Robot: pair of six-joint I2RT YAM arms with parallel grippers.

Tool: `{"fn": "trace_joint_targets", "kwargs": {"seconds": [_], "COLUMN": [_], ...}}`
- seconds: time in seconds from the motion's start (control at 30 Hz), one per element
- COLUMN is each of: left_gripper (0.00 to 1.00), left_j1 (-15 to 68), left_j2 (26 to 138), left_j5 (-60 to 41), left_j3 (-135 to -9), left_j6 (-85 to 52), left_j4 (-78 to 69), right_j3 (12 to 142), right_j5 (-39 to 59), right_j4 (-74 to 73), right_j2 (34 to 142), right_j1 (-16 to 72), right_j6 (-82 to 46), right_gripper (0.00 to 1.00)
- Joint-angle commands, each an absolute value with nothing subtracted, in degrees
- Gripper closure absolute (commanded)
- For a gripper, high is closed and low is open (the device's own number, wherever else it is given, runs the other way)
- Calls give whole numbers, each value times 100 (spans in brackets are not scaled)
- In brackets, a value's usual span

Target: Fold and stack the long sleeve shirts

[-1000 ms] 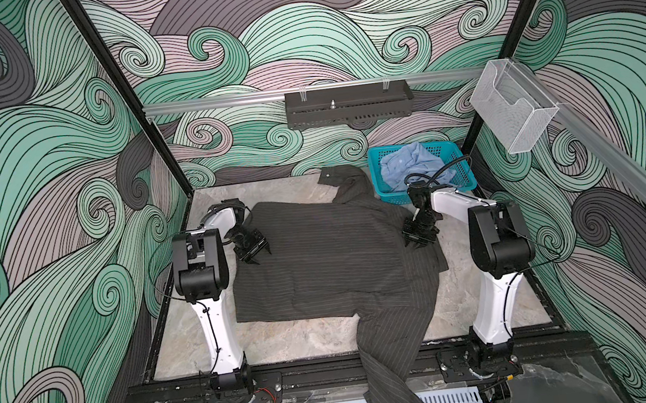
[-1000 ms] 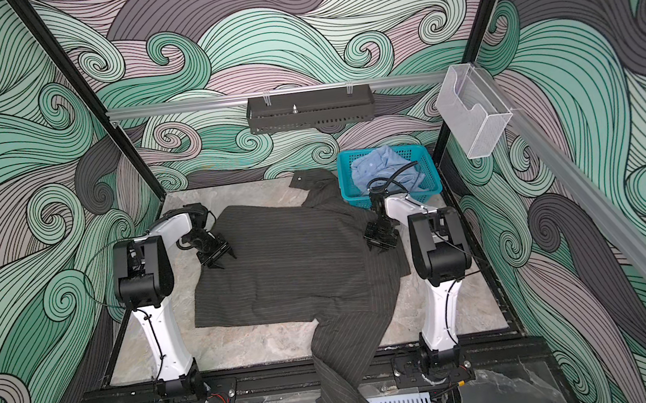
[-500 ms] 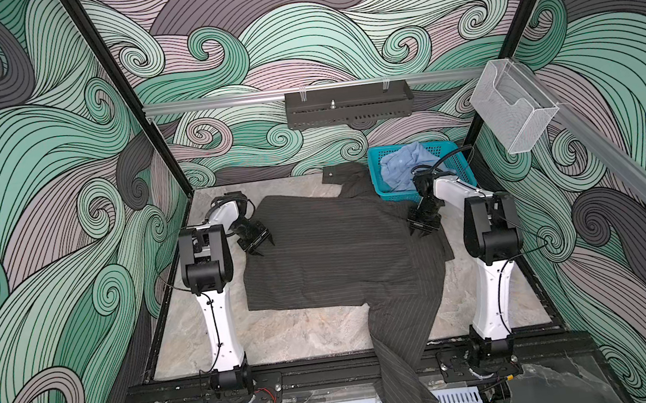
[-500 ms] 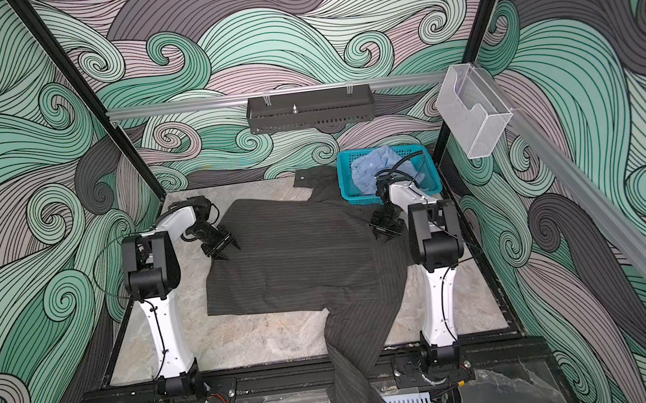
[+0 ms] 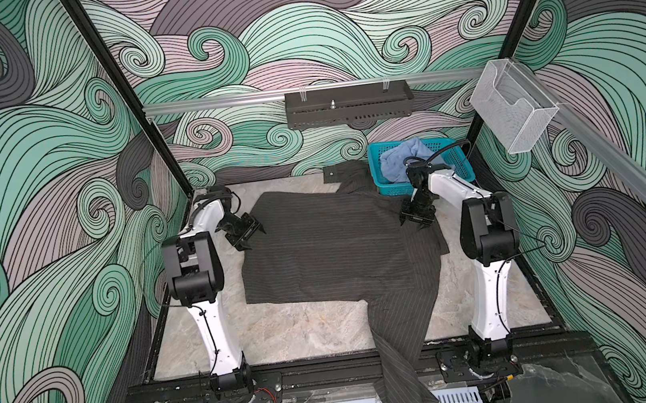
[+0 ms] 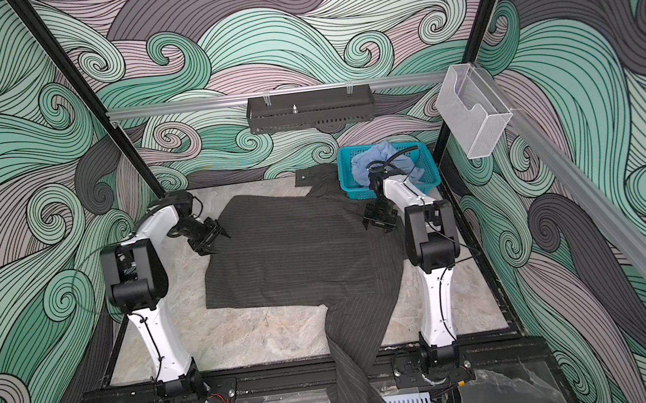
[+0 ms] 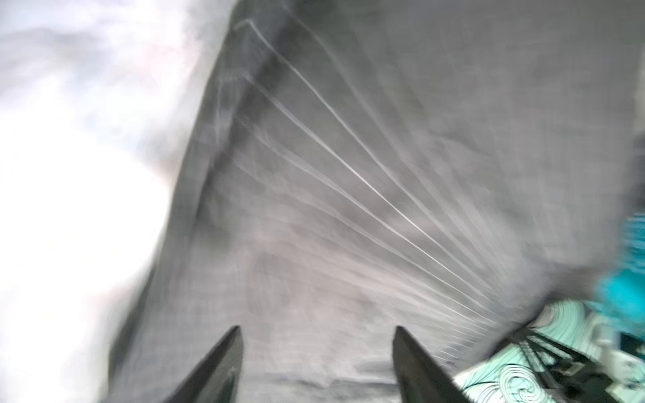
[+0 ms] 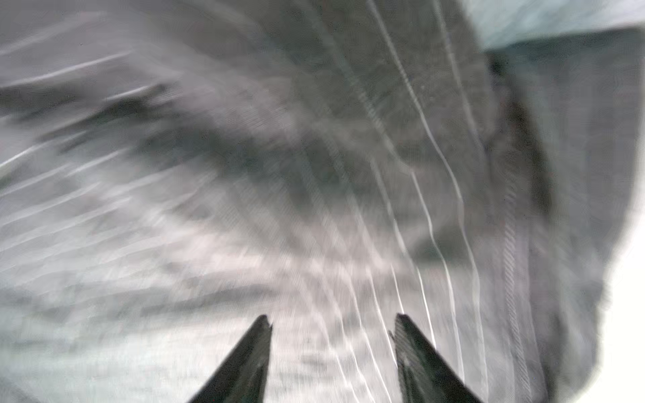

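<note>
1. My left jaws stand apart and grip nothing. They sit at the left edge of the charcoal pinstriped shirt (image 5: 327, 248). My right jaws are also parted and empty, over the shirt's rumpled right side.
2. In both top views the charcoal shirt lies spread on the marble surface (image 5: 308, 330) between my left arm (image 5: 206, 221) and my right arm (image 5: 450, 191). The light blue shirt (image 5: 404, 159) is bunched inside the teal basket (image 5: 384, 188) at the far right corner.
3. One long sleeve (image 5: 400, 368) trails off the front of the surface and across the frame rail. I judge its hanging weight could drag the body askew. It could also catch on the rail when I lift.
4. Dark cloth at the back (image 5: 345, 174) lies against the basket. A hard pull there might shift or tip the basket.
5. The right side is layered and creased. A pinch there may take only one layer, or too many, and the fold would come out crooked.
6. Both wrist views are smeared by blur. I cannot tell whether my fingertips (image 7: 223, 363) touch the cloth or hover above it.
7. I see no collar or buttons clearly, so I cannot tell which face is up.
8. The trailing sleeve runs to the bottom border of both top views, so its cuff is not shown.
9. The basket wall and my right arm's cable hide only a small part of the blue shirt.
</note>
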State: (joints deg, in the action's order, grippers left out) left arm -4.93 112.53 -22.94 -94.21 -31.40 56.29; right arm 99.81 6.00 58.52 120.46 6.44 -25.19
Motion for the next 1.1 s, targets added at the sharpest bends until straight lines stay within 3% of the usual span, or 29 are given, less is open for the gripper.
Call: {"fn": "trace_joint_targets", "kwargs": {"seconds": [0.0, 0.2, 0.47, 0.83, 1.07], "left_gripper": [1, 1, 1, 8, 29], "left_j1": [-516, -510, -510, -510, -510], "left_j2": [9727, 7519, 5769, 5474, 6233], "left_j5": [-2222, -2041, -2122, -2045, -1838], "left_j3": [-8912, -6482, -4214, -3024, -3223], "left_j6": [-3245, -3983, -4710, -5190, -5462], "left_j4": [5430, 5055, 4399, 4056, 3192], "right_j3": [9874, 8788, 7460, 6267, 5800], "right_j5": [213, -230, -225, -138, -69], "right_j4": [6124, 6371, 6835, 7375, 7391], "right_j2": [10918, 9361, 7718, 6594, 6462], "right_j1": [822, 1172, 2207, 4063, 5469], "right_j6": [-2422, -2434, -2755, -3921, -4800], "right_gripper": [34, 23, 21, 22, 20]}}
